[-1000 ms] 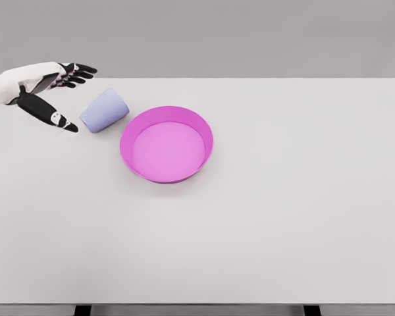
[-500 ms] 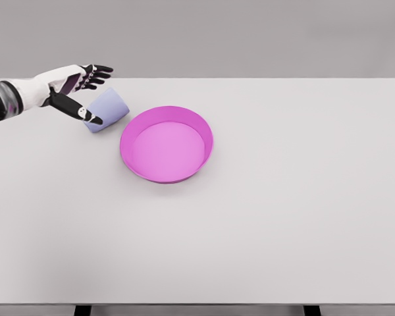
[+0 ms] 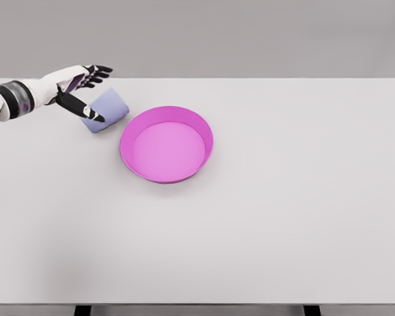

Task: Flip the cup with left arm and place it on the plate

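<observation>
A pale lavender cup (image 3: 108, 108) lies tilted on its side on the white table, just left of a magenta plate (image 3: 133, 128) with a raised rim. My left hand (image 3: 85, 92) comes in from the left edge and sits at the cup's near-left end. Its fingers are spread: the thumb (image 3: 85, 112) lies across the cup's lower left edge, the other fingers (image 3: 95, 71) reach above the cup's far side. The hand straddles the cup without closing on it. The right arm is out of view.
The white table (image 3: 283, 217) spans most of the view, with its back edge near the top and its front edge at the bottom. A grey wall stands behind.
My left hand moved right from beside the cup until its thumb and fingers bracket the cup's left end. The cup and plate stayed put.
</observation>
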`<state>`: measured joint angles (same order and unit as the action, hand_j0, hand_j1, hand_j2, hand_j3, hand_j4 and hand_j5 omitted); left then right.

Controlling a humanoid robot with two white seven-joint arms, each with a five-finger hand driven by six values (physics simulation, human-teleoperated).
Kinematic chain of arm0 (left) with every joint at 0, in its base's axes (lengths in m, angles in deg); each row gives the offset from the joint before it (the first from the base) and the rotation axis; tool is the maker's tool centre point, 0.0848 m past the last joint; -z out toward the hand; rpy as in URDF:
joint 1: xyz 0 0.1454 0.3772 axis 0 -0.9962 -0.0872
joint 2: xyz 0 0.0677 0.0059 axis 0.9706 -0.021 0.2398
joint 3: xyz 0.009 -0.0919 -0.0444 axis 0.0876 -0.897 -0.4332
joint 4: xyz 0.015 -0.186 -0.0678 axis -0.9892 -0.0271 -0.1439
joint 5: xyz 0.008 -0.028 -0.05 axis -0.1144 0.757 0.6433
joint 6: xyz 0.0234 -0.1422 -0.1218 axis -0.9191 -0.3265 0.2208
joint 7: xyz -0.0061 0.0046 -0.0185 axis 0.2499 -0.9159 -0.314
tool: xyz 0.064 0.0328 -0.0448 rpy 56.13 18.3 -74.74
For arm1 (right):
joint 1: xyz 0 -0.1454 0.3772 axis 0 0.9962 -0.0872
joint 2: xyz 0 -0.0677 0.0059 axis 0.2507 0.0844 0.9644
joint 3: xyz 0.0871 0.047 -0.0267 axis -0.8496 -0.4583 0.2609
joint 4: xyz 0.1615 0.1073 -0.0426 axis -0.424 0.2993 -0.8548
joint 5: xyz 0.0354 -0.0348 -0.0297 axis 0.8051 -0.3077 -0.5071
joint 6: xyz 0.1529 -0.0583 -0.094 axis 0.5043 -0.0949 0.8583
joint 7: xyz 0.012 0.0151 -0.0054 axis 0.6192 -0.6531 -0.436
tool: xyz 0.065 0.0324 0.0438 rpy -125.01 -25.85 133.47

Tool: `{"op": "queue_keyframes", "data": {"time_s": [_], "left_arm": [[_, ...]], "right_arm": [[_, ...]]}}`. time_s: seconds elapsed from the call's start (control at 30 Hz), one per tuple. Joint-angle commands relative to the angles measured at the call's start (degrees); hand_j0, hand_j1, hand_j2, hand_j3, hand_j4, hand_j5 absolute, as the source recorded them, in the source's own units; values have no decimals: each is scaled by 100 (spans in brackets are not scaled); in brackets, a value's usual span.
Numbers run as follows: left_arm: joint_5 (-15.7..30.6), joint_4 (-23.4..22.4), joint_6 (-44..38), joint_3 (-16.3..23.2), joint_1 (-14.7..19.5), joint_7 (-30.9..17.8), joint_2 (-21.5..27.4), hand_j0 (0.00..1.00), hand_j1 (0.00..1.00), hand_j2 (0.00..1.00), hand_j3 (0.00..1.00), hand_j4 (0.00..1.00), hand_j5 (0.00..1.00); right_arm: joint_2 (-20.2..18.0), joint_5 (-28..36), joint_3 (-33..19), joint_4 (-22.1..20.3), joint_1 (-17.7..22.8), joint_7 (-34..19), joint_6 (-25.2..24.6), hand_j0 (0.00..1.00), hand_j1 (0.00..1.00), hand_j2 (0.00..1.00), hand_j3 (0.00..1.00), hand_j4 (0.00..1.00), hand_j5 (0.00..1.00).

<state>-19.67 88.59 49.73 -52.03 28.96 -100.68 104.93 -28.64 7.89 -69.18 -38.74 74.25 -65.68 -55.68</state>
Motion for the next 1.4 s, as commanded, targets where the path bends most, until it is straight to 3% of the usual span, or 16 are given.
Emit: {"op": "queue_keyframes", "data": {"time_s": [0.0, 0.23, 0.37, 0.73, 1.37], "left_arm": [[-27, -149, 20, 8, 0, -1, -95, 100, 100, 100, 100, 100, 100], [-27, -166, 20, 17, 26, 17, -139, 100, 100, 100, 100, 100, 100], [-98, -720, 38, 17, 149, 8, -350, 100, 100, 100, 100, 100, 100], [-256, -1177, 29, 26, 281, 8, -649, 100, 100, 100, 100, 100, 100], [-414, -1493, 38, 17, 387, 17, -807, 100, 100, 100, 100, 100, 100]], "right_arm": [[0, -2, 0, 0, 0, -2, 1, 100, 100, 100, 100, 100, 100], [0, -2, 0, 0, 0, -2, 1, 100, 100, 100, 100, 100, 100], [0, -2, 0, 0, 0, -2, 1, 100, 100, 100, 100, 100, 100], [0, -2, 0, 0, 0, -2, 1, 100, 100, 100, 100, 100, 100], [0, -2, 0, 0, 0, -2, 1, 100, 100, 100, 100, 100, 100]]}}
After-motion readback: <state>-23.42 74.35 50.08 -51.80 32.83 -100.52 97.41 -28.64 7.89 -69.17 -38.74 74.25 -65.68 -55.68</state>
